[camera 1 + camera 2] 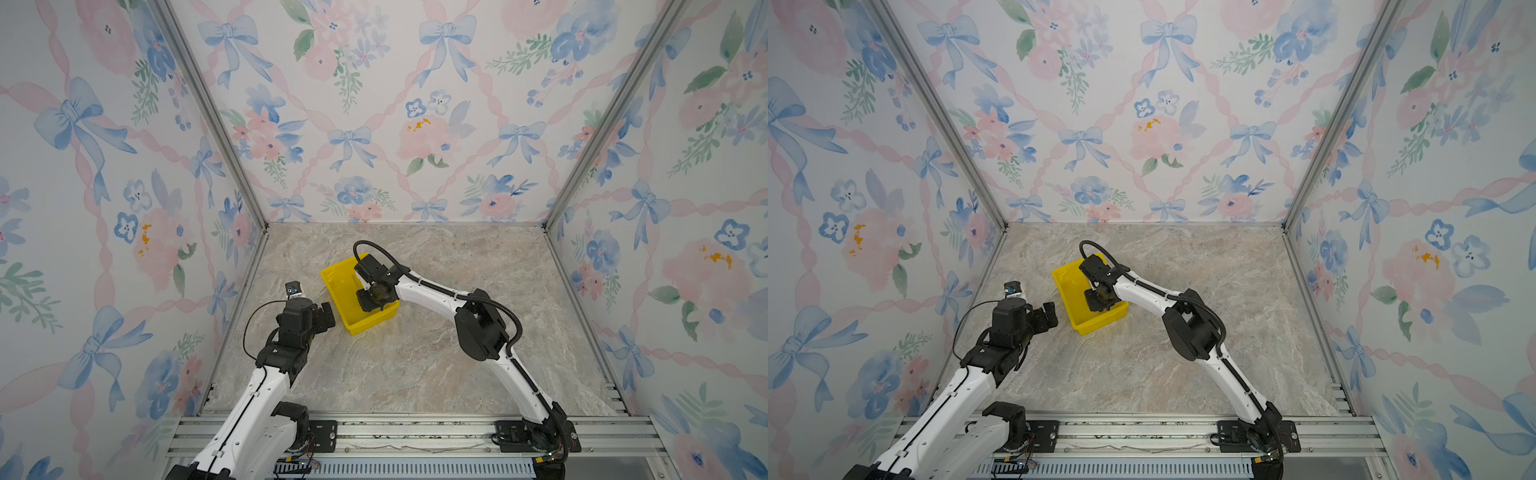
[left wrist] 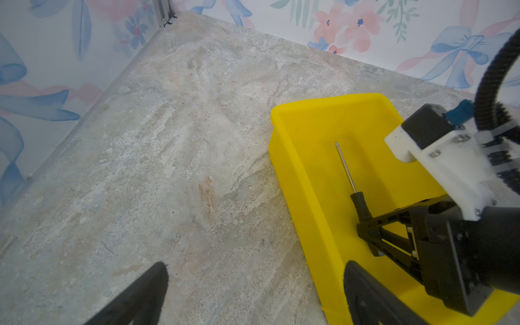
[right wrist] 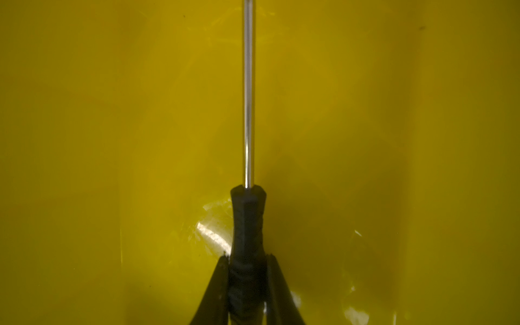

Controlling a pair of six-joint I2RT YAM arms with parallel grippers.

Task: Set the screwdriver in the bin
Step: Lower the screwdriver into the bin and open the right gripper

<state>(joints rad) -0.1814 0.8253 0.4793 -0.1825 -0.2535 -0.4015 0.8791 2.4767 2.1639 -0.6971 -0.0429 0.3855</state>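
While reaching into the bin from its 4 o'clock side, grips the screwdriver by the black handle, with the right gripper clenched on it and the thin shaft laid along the bin's length, apparently toward the 11 o'clock end. Sets the bin itself at about 9 o'clock from the middle of the table. Places the tool low between the yellow walls, well inside the rim; cannot tell whether touching the floor or just above it. Shows, in the right wrist view, both fingertips pressed against the handle's ribbed sides. Leaves the left gripper at the bin's 9 o'clock, just beside the outer wall, fingers spread wide and grasping nothing. Judged step: the release, with carrying and lowering apparently done. Calls next for parting the right jaws enough to free the handle, then lifting straight up clear of the rim, without dragging the handle along or nudging the bin across the table.
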